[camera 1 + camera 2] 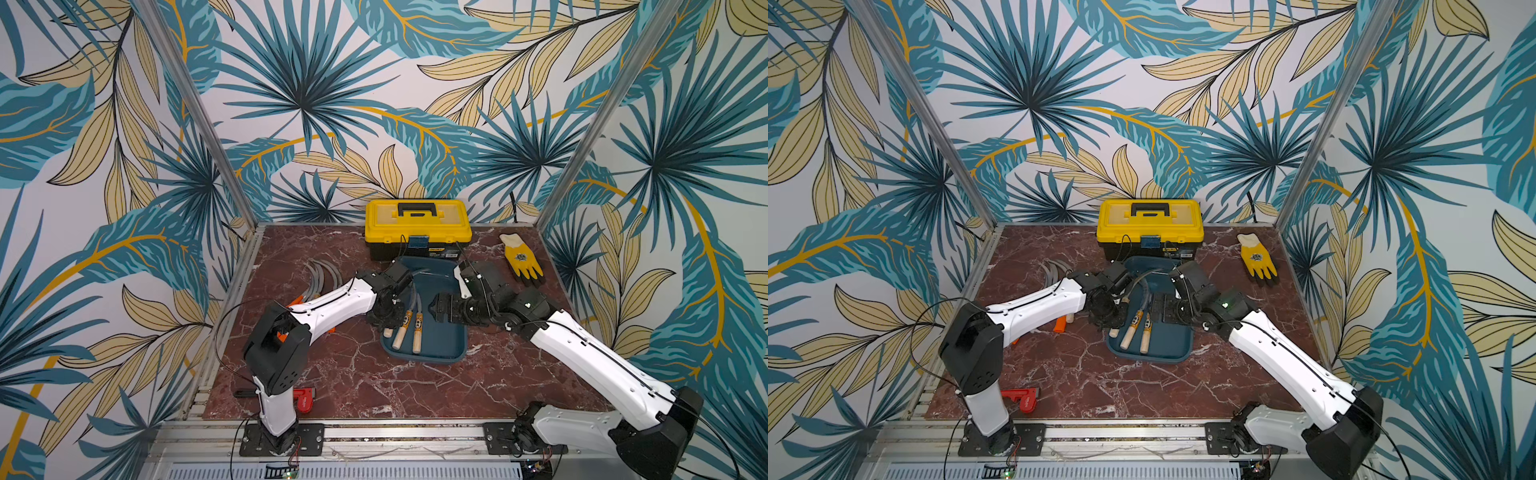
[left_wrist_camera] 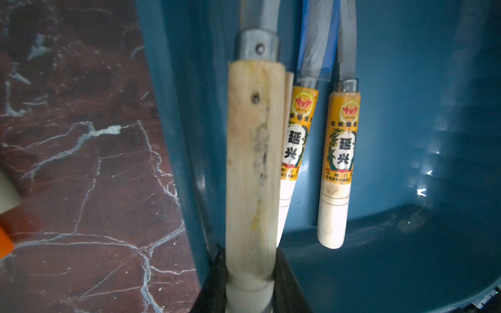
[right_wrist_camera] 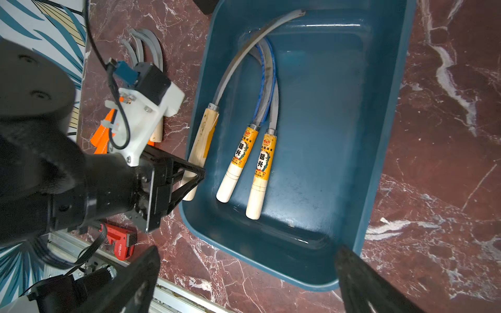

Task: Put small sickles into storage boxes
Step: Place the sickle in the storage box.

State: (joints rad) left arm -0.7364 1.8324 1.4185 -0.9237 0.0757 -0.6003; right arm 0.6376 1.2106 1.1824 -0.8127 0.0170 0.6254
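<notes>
Palm-leaf wallpaper (image 1: 291, 83) closes in three sides of a red-brown marble tabletop (image 1: 374, 386). Near the middle of both top views sits a dark teal tray (image 1: 446, 336), its far end close to a yellow toolbox (image 1: 417, 224) at the back wall.

Two labelled sickles (image 3: 261, 173) lie side by side on the tray floor. Their pale wooden handles point toward the lower edge of the top views and their blades curve up toward the toolbox.

The left hand (image 3: 189, 176) is clamped on the butt end of a third sickle (image 3: 202, 141) with a bare, stained wooden handle. That handle runs along the tray wall on the left of the frame, and its grey blade arches over the other blades to the far rim. Whether it rests on the tray I cannot tell.

The right hand (image 1: 440, 309) hangs over the right part of the tray, its fingers (image 3: 141, 284) spread wide apart.

Left of the tray, partly behind the left arm, loose sickles (image 1: 322, 276) lie on the tabletop as a fan of grey blades, with orange handles (image 1: 1060, 324) showing below the arm.

A yellow glove (image 1: 521, 259) lies at the upper right of the tabletop. A red tool (image 1: 303, 401) lies at the lower left, near the left arm's base.
</notes>
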